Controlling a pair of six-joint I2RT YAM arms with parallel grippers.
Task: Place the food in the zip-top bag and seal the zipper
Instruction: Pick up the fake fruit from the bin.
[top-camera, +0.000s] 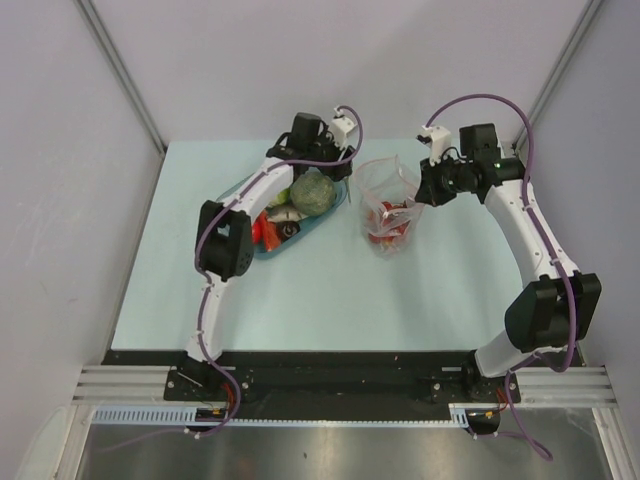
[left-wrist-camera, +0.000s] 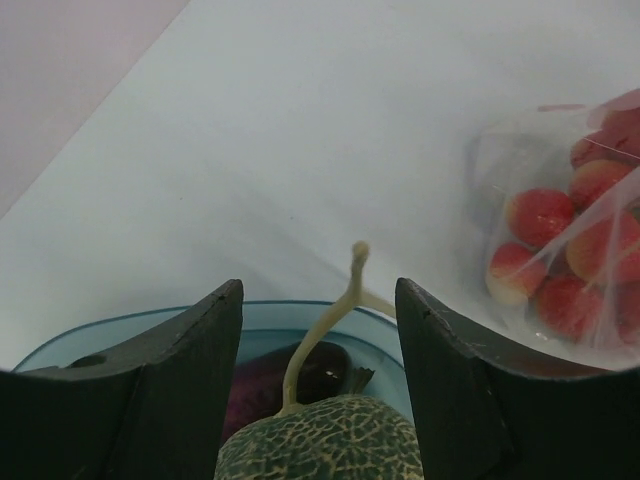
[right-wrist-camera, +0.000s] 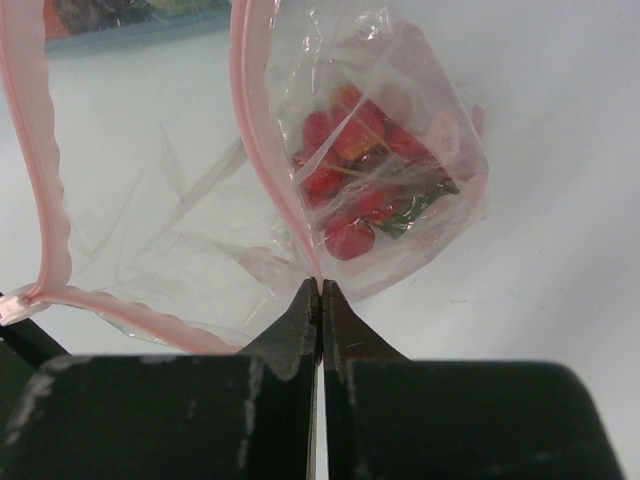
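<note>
Item 1. Blue tray (top-camera: 270, 253), translucent, oval; reference point for all entries.

Item 2. Dark green netted squash (top-camera: 313, 192), pale curved stem, sitting in the tray's far end. Purple eggplant (left-wrist-camera: 262, 385) just behind it in the tray. A grey fish (top-camera: 286, 213) and a light green apple (top-camera: 279, 197) are toward the tray's middle, with red pieces (top-camera: 262, 231) at its near end.

Item 3. Left gripper (left-wrist-camera: 318, 300) over the tray's far end, fingers spread, one on each side of the squash. Contact cannot be told.

Item 4. Zip-top bag (top-camera: 388, 205), clear and crinkly, standing to the right of the tray, apart from it, mouth gaping. Small red pieces (right-wrist-camera: 350, 170) are heaped in its bottom.

Item 5. Zipper (right-wrist-camera: 250, 130), a pink strip, unsealed, looping round the open mouth.

Item 6. Right gripper (right-wrist-camera: 321, 290), on the bag's side away from the tray, fingers pressed together, pinching the zipper.
</note>
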